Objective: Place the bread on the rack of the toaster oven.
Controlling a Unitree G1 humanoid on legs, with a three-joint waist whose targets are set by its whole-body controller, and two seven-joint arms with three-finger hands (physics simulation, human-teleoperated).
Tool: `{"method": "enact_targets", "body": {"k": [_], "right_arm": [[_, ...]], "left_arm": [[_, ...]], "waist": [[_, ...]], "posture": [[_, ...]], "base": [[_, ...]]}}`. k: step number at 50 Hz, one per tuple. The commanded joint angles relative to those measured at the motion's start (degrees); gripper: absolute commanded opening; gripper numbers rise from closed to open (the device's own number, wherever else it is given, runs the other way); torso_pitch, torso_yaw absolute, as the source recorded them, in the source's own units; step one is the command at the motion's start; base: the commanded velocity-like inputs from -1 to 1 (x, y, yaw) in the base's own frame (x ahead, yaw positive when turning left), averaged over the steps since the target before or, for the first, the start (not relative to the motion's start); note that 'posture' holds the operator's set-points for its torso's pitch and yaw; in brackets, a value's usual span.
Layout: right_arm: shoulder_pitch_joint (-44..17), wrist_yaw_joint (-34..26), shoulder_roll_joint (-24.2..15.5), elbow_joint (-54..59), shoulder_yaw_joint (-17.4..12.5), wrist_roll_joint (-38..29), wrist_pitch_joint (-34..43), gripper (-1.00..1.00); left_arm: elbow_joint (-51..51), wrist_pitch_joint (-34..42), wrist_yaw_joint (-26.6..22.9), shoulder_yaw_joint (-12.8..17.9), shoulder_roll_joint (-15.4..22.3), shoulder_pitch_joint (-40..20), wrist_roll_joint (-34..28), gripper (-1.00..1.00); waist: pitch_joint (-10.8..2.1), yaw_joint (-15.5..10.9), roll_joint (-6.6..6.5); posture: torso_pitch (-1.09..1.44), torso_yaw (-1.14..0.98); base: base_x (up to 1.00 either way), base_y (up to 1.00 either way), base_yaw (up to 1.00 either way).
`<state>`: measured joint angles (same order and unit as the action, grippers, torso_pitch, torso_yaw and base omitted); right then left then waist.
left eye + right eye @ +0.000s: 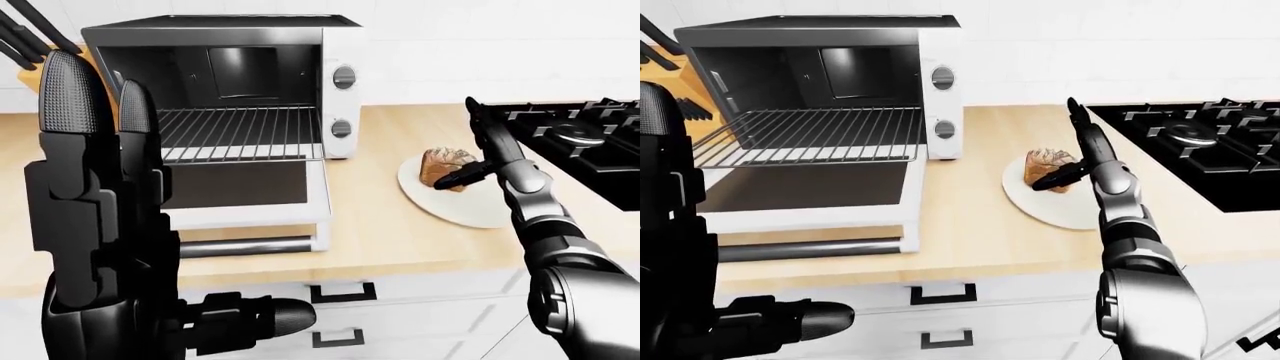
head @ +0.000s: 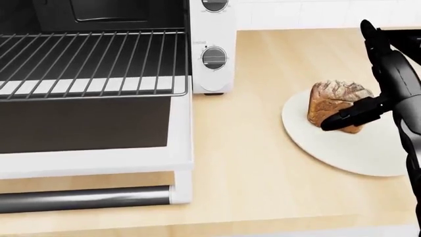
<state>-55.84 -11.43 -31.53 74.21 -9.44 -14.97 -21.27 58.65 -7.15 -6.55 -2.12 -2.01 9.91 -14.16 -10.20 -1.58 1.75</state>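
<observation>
Bread loaf [image 2: 337, 104] sitting on a white plate [image 2: 342, 148] at right of the head view, on the wooden counter [image 2: 263, 187]
Right hand [image 2: 385, 74] unclenched beside the loaf: thumb [image 2: 352, 114] laid across the loaf's lower right face, 2 fingers [image 2: 370, 34] stretched straight toward the top of the frame, not wrapped round the bread
Toaster oven [image 1: 230, 86] at upper left of the left-eye view, door [image 1: 245, 195] dropped flat toward the bottom of the frame, wire rack [image 1: 235, 133] drawn partway out over it and bare
2 knobs [image 1: 343, 101] on the white panel at the oven's right side
Left hand [image 1: 110, 225] raised large at lower left of the left-eye view, fingers upright and spread, thumb pointing right, holding nothing
Black gas hob [image 1: 1200, 146] at right of the right-eye view, just past the plate
Knife handles [image 1: 25, 34] at far upper left of the left-eye view
</observation>
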Motion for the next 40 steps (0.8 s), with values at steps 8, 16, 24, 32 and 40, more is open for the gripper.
{"method": "enact_targets", "body": {"k": [8, 16, 24, 32, 40], "right_arm": [[-1.9, 1.2, -0.8, -1.6, -0.5, 0.0, -1.4, 1.00], [-1.8, 1.6, -0.7, -1.2, -0.5, -0.4, -1.3, 1.00], [-1.4, 2.0, -0.5, -0.9, -0.5, -0.6, -1.4, 1.00], [-1.1, 2.3, -0.4, -0.5, -0.6, -0.9, -1.3, 1.00], [-1.1, 2.4, -0.5, -0.5, -0.7, -1.0, -1.1, 1.00]], "left_arm": [[1.3, -0.9, 0.2, -0.1, -0.1, -0.5, 0.2, 1.00], [1.3, -1.1, 0.1, 0.0, -0.2, -0.3, 0.3, 1.00], [1.3, -1.1, 0.0, -0.1, -0.2, -0.3, 0.3, 1.00], [1.3, -1.1, 0.0, 0.0, -0.3, -0.3, 0.2, 1.00], [1.3, -1.2, 0.0, -0.1, -0.2, -0.3, 0.2, 1.00]], "waist": [[-0.64, 0.0, 0.33], [-0.63, -0.1, 0.35], [-0.65, -0.1, 0.35], [-0.67, -0.1, 0.39], [-0.67, -0.1, 0.40]], "posture": [[-0.20, 0.00], [-0.20, 0.00], [-0.20, 0.00], [-0.20, 0.00], [-0.20, 0.00]], "base": [[0.00, 0.00, 0.00], [0.00, 0.00, 0.00], [0.00, 0.00, 0.00], [0.00, 0.00, 0.00], [0.00, 0.00, 0.00]]}}
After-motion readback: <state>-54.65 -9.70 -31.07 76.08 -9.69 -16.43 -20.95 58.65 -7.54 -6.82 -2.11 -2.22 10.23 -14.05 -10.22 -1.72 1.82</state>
